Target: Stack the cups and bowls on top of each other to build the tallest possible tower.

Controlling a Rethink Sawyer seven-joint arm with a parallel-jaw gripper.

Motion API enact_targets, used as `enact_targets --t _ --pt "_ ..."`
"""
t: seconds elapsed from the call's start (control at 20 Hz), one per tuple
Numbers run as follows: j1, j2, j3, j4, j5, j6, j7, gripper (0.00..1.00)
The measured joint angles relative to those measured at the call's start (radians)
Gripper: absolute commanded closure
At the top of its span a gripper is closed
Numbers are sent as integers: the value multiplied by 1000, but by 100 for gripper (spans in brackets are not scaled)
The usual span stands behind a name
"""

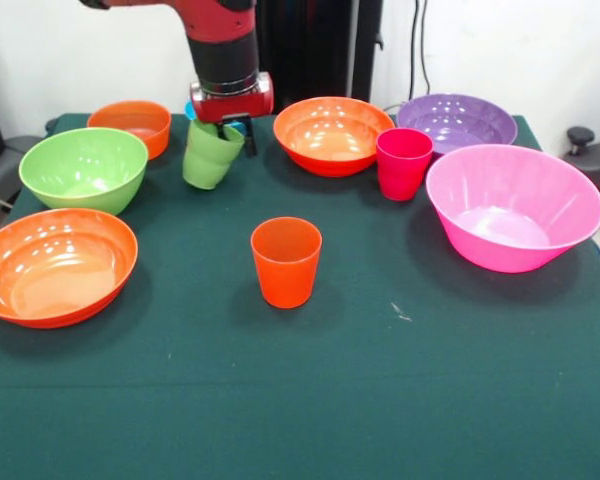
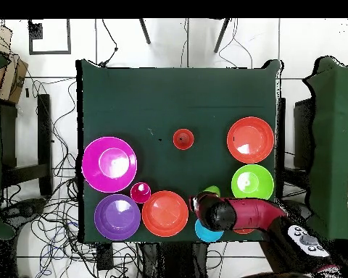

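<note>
My gripper is at the back of the table, shut on the rim of the light green cup, which hangs tilted. In the overhead view the gripper and the green cup lie between a wide orange bowl and the green bowl. The orange cup stands upright alone mid-table. The magenta-red cup stands upright between the wide orange bowl and the pink bowl. The small blue bowl is mostly hidden behind the gripper.
The purple bowl sits at the back right. The green bowl, the small orange bowl and a second wide orange bowl stand along the left. Every bowl stands apart, upright, on the dark green cloth.
</note>
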Motion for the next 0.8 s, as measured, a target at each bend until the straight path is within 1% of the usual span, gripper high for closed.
enact_targets --t 0.4,0.6,0.65,0.8 --pt "-12 -16 3 0 0 0 0 100" --pt "-23 -40 4 0 -1 -1 0 100" --pt "-26 -61 4 1 -1 0 0 100" --pt "-26 -86 4 3 -1 0 0 100"
